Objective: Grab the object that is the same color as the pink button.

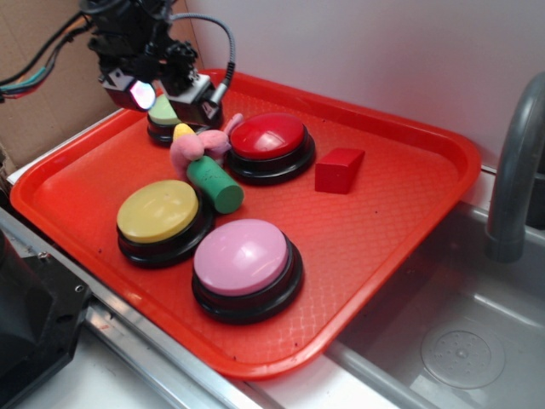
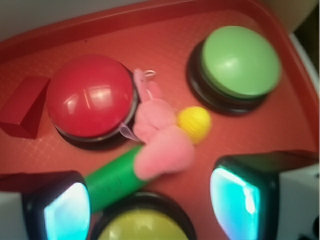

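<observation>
While the gripper (image 1: 162,88) hangs above the far left of the red tray (image 1: 400,213) with its fingers (image 2: 65,210) spread apart and nothing between them, the pink plush toy (image 2: 160,135) lies below, touching the green cylinder (image 1: 215,185) and just beside the red button (image 1: 268,145). The pink button (image 1: 245,266) sits at the tray's near edge, well apart from the toy
</observation>
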